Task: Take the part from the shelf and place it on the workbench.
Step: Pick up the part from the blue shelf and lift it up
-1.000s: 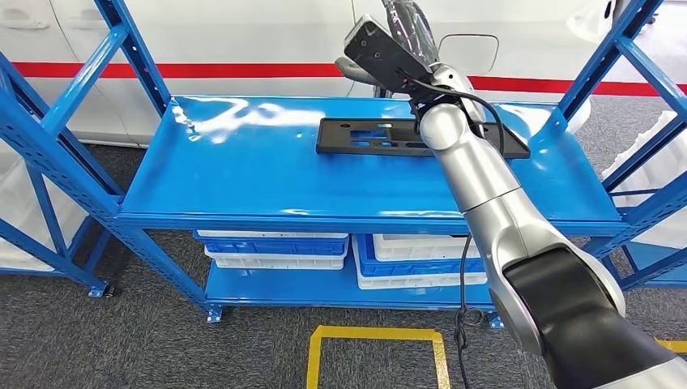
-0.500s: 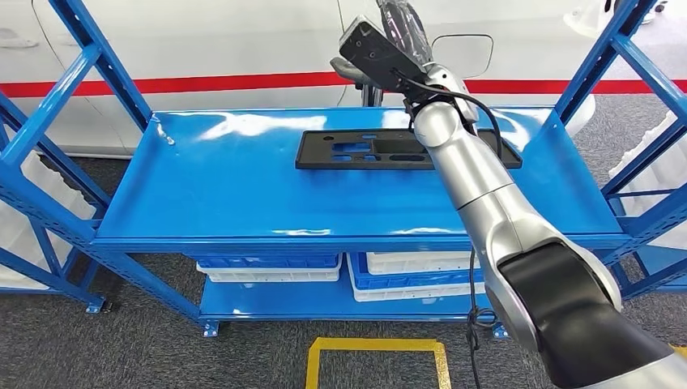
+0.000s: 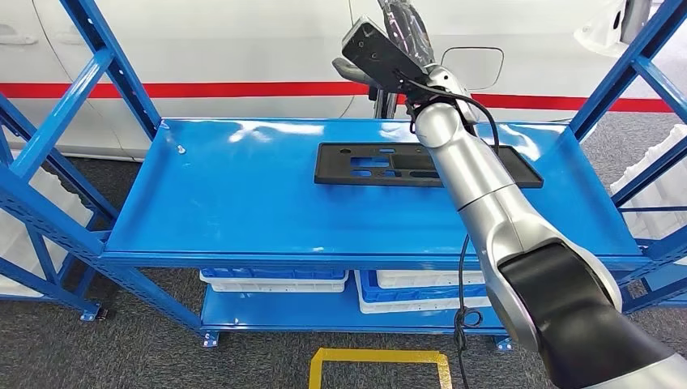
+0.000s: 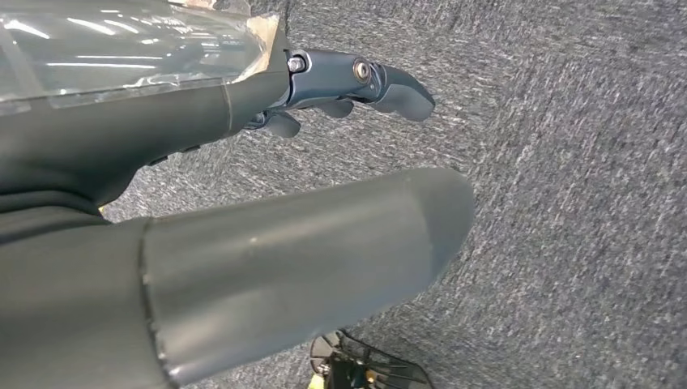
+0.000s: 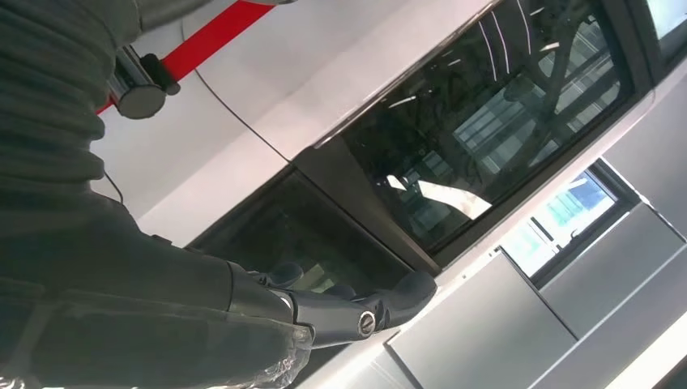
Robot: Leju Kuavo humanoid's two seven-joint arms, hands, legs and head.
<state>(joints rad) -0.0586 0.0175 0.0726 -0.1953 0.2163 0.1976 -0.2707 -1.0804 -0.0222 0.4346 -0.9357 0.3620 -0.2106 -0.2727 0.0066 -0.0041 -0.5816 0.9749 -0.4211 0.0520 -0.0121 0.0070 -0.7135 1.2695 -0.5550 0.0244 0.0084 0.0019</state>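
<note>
Blue shelf (image 3: pixel 243 203) — black part (image 3: pixel 381 164) near back edge

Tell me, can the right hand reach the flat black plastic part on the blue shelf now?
Probably yes: the right hand is raised above the flat black plastic part, and nothing lies between them on the blue shelf.

part (image 3: pixel 389 164) on shelf (image 3: pixel 243 203) top | bins (image 3: pixel 275 279) beneath

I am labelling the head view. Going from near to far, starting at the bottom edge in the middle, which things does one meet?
Yellow floor marking → blue and white bins on the lower shelf → top blue shelf → black part lying flat → white car with red stripe.
</note>
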